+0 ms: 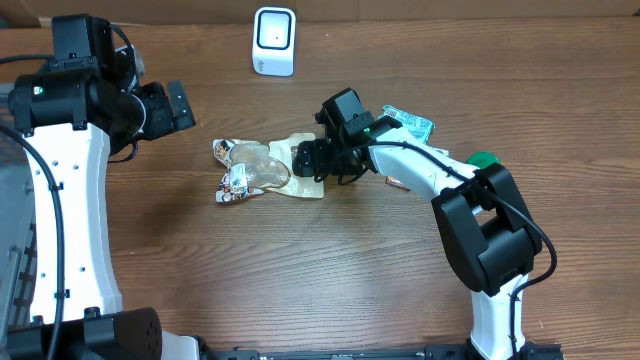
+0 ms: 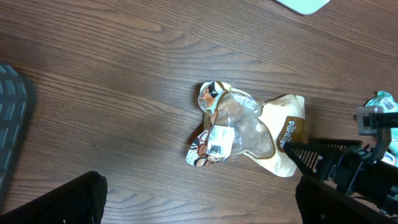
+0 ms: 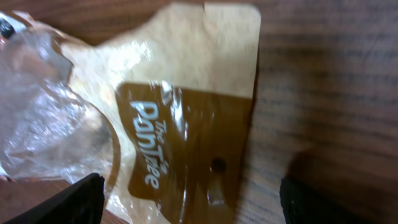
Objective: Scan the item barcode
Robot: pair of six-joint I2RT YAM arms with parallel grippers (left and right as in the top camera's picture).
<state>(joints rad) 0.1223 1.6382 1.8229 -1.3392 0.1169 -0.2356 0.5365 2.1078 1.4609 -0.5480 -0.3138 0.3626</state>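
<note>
Right claw [image 1: 306,160] spread over the snack bag's header, pinching nothing.
Its fingers [image 3: 68,199] stand wide apart on either side of the brown-and-cream header of the snack bag [image 1: 262,170], which lies flat near the middle of the table [image 1: 300,280], white barcode label up. The white scanner [image 1: 273,42] stands at the bag's 12 o'clock. The left claw [image 1: 178,105], also spread, hangs at its 10 o'clock.

I count one snack bag [image 1: 265,168], one white scanner [image 1: 274,41] by the desk [image 1: 300,290]'s far edge, one teal packet [image 1: 410,123] and one green object [image 1: 483,158].
</note>
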